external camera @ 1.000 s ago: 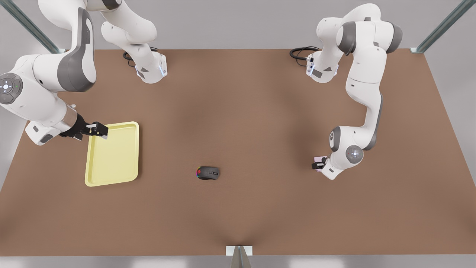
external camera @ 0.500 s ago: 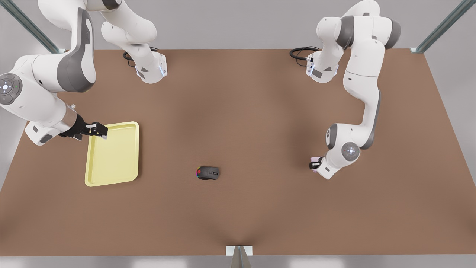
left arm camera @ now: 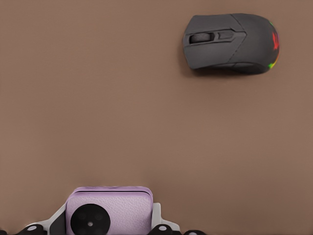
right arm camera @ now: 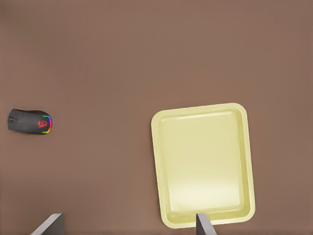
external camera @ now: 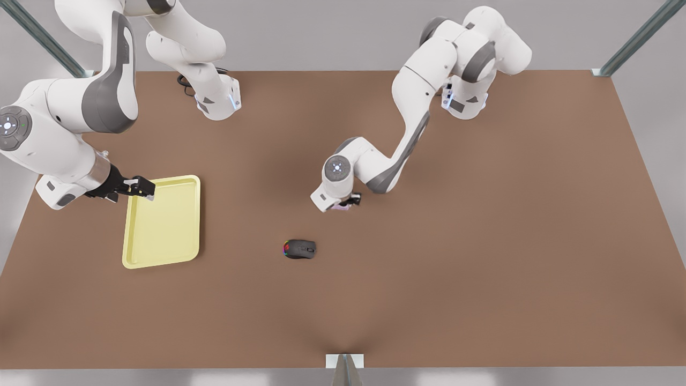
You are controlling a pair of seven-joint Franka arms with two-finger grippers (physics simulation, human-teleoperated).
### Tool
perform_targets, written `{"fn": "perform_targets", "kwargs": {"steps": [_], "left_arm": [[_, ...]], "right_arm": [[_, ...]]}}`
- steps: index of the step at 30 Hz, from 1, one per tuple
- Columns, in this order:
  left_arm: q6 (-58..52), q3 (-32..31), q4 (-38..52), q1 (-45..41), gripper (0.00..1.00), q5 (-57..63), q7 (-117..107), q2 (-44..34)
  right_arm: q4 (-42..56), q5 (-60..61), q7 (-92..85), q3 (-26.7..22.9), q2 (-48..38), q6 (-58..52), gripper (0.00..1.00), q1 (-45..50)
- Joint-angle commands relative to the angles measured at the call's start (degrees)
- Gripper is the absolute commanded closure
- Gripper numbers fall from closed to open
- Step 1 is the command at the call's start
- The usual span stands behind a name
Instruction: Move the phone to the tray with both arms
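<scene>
Brown tabletop (external camera: 482, 295) carries the mouse and the tray. Nearest the front view's camera lies the black computer mouse (external camera: 300, 249), lit with coloured lights at one end and resting alone on the surface near the middle; in the left wrist view the mouse (left arm camera: 231, 43) sits well apart from the held device, with bare table between them. Just beyond the mouse, the left gripper (external camera: 345, 203) hangs over the table's centre, its fingers clamped on the phone (external camera: 343, 206); from the left wrist camera the phone (left arm camera: 109, 209) shows as a pale pink-lilac block with a black round circle on its face, pinched between the gripper's pads. The phone is thus carried in the air, well apart from the tray (external camera: 161, 252). The tray, pale yellow with a raised rim, lies flat toward the front view's left, with the mouse off to one side of the straight line between phone and tray. The right gripper (external camera: 140, 187) hovers over the tray's far corner with its fingers spread apart, waiting; its wrist camera looks down on the tray (right arm camera: 161, 196) and, farther off, the mouse (right arm camera: 30, 121).
</scene>
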Motion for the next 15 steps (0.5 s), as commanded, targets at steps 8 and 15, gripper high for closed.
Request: {"fn": "perform_targets", "kwargs": {"steps": [8,15], "left_arm": [[3.69,-0.16,-3.8,0.04,0.26,0.33,-12.35,0.41],[3.07,-0.16,-7.4,-0.49,0.26,0.25,6.72,0.5]], "right_arm": [[-0.06,0.03,-0.03,-0.06,-0.06,-0.02,0.0,-0.02],[-0.06,0.03,-0.03,-0.14,-0.06,-0.02,0.0,-0.02]]}}
